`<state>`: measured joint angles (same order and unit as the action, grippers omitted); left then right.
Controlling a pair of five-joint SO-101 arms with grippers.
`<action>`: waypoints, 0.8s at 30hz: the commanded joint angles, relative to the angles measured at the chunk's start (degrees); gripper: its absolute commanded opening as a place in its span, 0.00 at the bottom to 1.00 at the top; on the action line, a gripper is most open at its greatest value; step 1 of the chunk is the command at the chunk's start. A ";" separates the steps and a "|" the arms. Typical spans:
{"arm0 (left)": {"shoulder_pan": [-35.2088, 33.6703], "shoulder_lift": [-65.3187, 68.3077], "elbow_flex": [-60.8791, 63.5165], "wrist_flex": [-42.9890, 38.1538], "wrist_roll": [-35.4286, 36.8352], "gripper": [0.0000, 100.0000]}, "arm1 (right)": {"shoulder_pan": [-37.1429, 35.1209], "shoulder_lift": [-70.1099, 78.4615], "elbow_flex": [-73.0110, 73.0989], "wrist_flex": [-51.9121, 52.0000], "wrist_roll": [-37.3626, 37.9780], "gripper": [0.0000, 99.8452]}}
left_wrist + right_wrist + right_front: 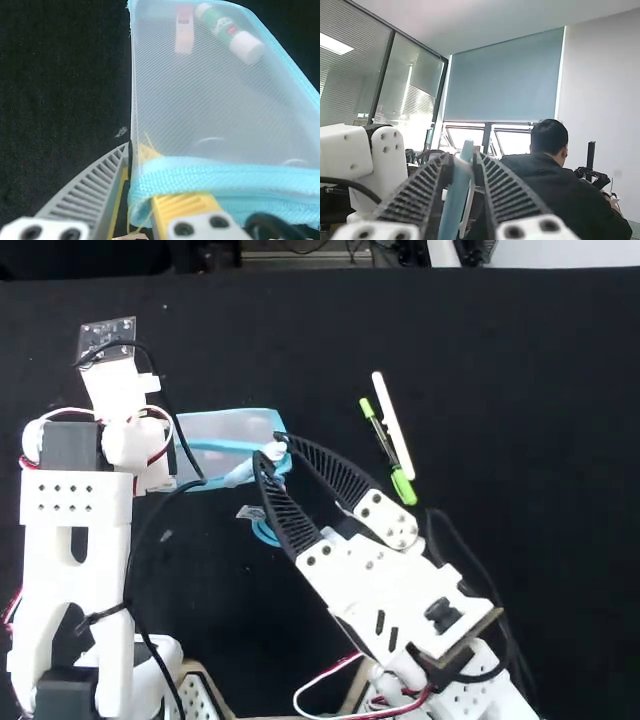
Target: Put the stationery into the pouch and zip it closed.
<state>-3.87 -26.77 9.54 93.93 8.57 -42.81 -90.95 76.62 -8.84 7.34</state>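
Note:
The translucent blue pouch [225, 440] lies left of centre on the black table. My left gripper [134, 150] is shut on the pouch's [210, 110] zip-side edge, which sits between the grey and yellow fingers. Inside the pouch lie a glue stick [230, 32] and a red flat item [184, 30]. My right gripper [270, 455], with black ribbed fingers, is shut on a light-blue, pen-like item above the pouch. In the right wrist view the light-blue item stands pinched in the right gripper [465, 157]. A green marker [385, 450] and a white pen [392, 425] lie on the table to the right.
The black cloth table [520, 360] spreads wide to the right and at the back. The white left arm body [75, 530] stands at the left edge. A blue loop [265, 532] hangs below the pouch. A person [555, 200] sits in the room behind.

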 commanded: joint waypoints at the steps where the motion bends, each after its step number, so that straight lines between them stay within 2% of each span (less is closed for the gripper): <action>1: -0.04 0.70 1.45 -0.62 -0.53 0.03 | 1.67 5.85 -2.77 -4.75 0.00 0.01; 5: -0.04 0.70 1.45 -0.62 -0.53 0.03 | 4.40 11.56 -3.03 -12.57 -0.18 0.01; 12: -0.04 0.70 1.45 -0.62 -0.53 0.03 | 4.22 18.15 -1.01 -13.80 -0.18 0.01; 24: -0.04 0.70 1.45 -0.62 -0.53 0.03 | 4.04 8.84 11.82 -13.45 -0.35 0.01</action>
<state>-3.87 -26.77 9.54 93.93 8.57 -39.12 -78.73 86.11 -21.41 7.16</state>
